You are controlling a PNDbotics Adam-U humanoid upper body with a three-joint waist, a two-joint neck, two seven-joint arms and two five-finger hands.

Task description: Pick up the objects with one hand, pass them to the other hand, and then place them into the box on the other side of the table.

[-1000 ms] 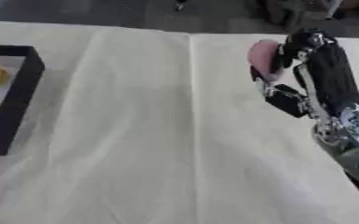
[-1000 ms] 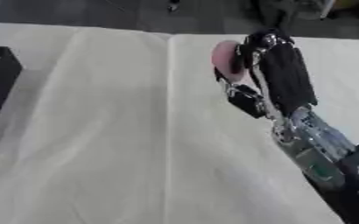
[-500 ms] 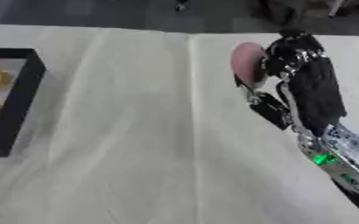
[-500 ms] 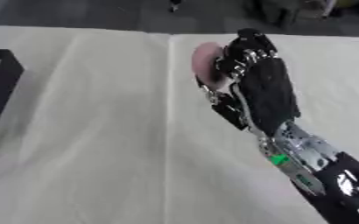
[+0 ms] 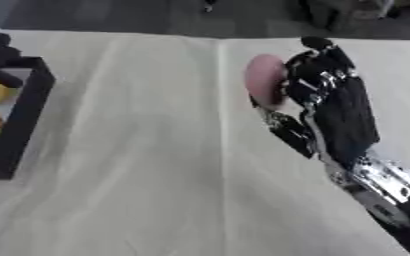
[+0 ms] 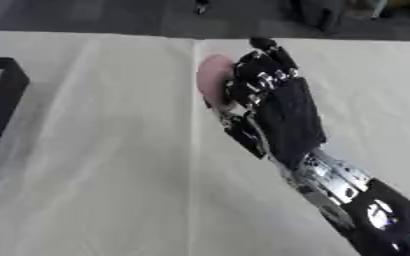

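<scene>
Fingers (image 5: 309,75) of right hand (image 5: 335,107) curled round pink object (image 5: 264,87), black box (image 5: 20,125) far left.

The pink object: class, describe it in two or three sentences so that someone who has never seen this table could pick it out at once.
Start at the table covered with a white cloth, then find the black robot arm coming in from the right. At its end, the right hand curls round the pink object, held above the cloth. It is smooth, rounded and pale pink, unlike the yellow items in the black box at the left edge.

Black box (image 5: 23,125) cut by left edge — contents blurred; pink object (image 5: 264,87) partly behind right hand (image 5: 331,100).
</scene>
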